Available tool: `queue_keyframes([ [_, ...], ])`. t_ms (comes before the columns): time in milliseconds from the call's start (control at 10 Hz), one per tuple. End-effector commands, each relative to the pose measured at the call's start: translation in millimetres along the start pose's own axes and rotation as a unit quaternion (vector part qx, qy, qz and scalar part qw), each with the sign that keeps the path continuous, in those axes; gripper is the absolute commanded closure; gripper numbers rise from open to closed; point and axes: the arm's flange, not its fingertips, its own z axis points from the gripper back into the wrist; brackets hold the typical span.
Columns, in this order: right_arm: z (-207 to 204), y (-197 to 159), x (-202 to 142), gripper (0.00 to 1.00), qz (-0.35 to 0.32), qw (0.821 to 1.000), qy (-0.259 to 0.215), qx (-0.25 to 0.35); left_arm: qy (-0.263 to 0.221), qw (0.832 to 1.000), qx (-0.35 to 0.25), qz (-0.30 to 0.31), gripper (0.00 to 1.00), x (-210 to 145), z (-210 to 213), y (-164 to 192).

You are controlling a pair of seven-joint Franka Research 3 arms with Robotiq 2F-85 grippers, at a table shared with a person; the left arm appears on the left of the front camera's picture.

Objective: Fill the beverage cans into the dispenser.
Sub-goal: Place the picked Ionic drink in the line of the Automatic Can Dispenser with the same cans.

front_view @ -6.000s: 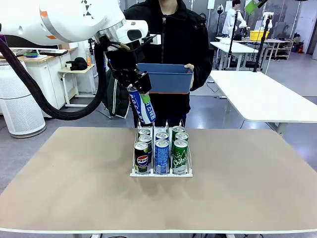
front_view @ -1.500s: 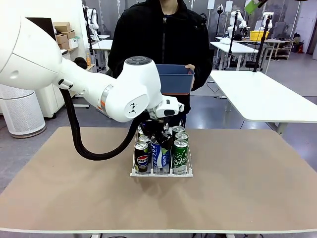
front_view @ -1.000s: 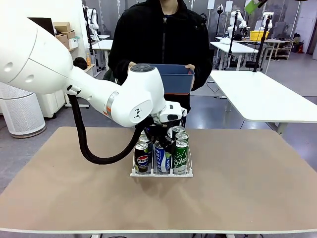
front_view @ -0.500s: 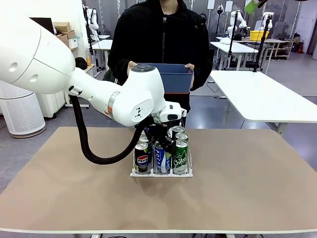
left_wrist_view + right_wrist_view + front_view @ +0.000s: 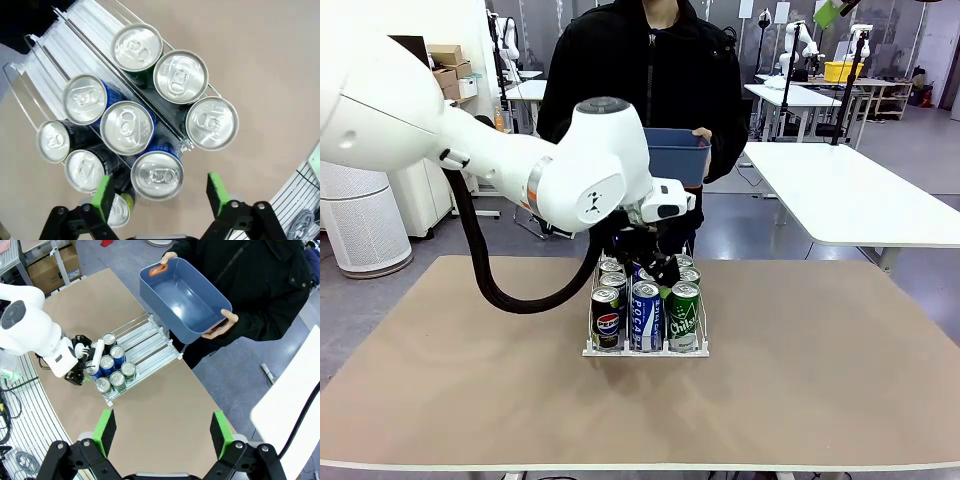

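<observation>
The dispenser (image 5: 645,350) stands mid-table with several beverage cans in its three lanes: black Pepsi (image 5: 607,322) at the front left, blue-and-white Pocari (image 5: 647,315) in the middle, green Chilsung (image 5: 684,315) on the right. My left gripper (image 5: 652,272) hovers just above the front cans. In the left wrist view this left gripper (image 5: 160,196) is open, its green pads either side of the front middle can's silver top (image 5: 157,175) and apart from it. My right gripper (image 5: 162,435) hangs open high over the table, looking down on the dispenser (image 5: 150,342).
A person at the far edge holds a blue bin (image 5: 675,155) with both hands; in the right wrist view the blue bin (image 5: 185,300) has nothing in it. The brown tabletop (image 5: 820,380) stretches bare around the rack. White tables stand behind on the right.
My left gripper has opened and let go of the Pocari can, which now stands in the middle lane. The gripper has come down to slightly above the cans.
</observation>
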Motion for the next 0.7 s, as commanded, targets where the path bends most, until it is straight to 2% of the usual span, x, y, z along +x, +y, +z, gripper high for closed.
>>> queue_keyframes([
  [0, 0, 1, -2, 0.0, -0.004, 1.0, 0.0, 0.0, -0.005, 1.0, 0.019, 0.007, 0.0, -10, 5, -8],
  [300, 0, 1, -2, 0.0, -0.004, 1.0, 0.0, 0.0, -0.021, 0.999, 0.023, 0.008, 0.0, -12, 14, -13],
  [600, 0, 1, -2, 0.0, -0.004, 1.0, 0.0, 0.0, -0.013, 1.0, 0.008, -0.002, 0.0, -3, 17, -8],
])
